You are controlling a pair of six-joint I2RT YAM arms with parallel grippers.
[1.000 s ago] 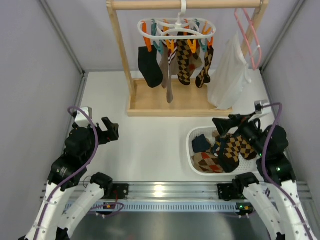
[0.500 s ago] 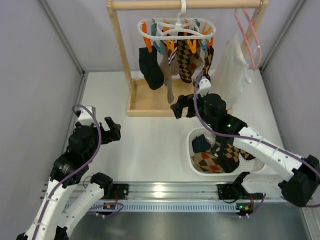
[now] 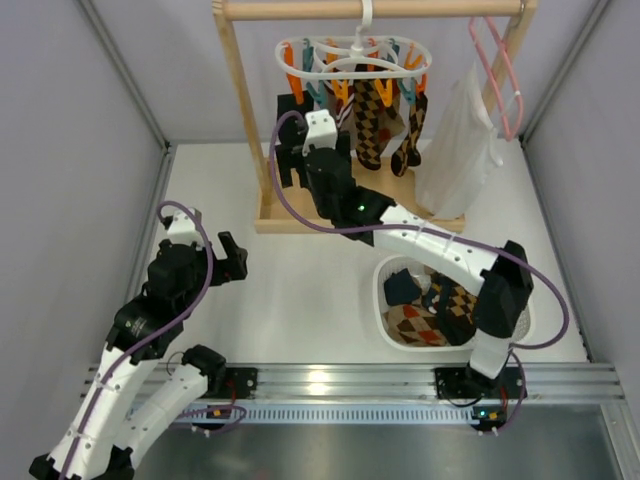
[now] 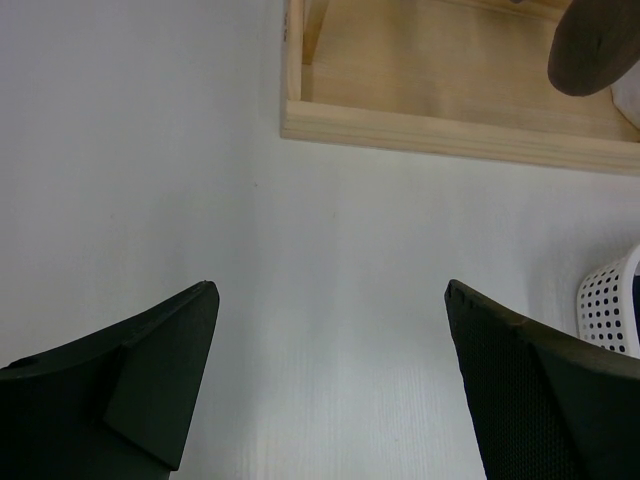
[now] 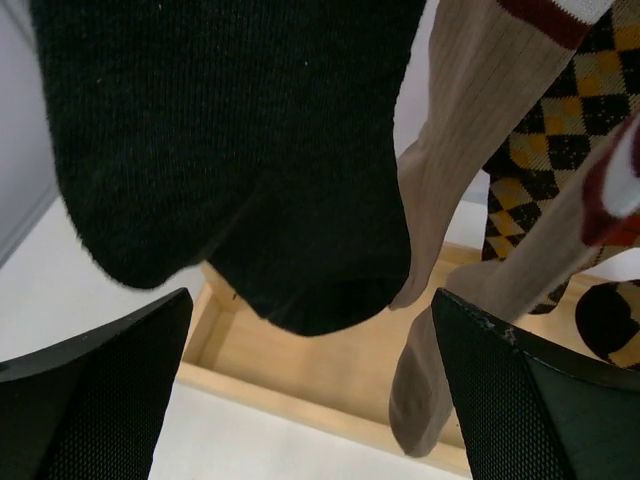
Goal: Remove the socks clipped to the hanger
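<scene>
Pale grey walls (image 3: pixel 60 200) enclose a white desk (image 3: pixel 300 290); a wooden rack (image 3: pixel 245 110) stands at the back, evenly lit.

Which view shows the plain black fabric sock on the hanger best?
Right wrist: the plain black fabric sock fills the upper left of the frame, toe hanging above the open jaws. Top external shows it largely hidden behind the right arm. Left wrist shows only a dark rounded tip, possibly a sock's toe.

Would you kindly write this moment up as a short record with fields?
hanger: on the wooden rack, socks clipped on
right gripper: open, facing the black sock, holding nothing
tan sock: hangs beside the black sock
left gripper: open, over bare table, holding nothing
basket: holds several loose socks
</scene>
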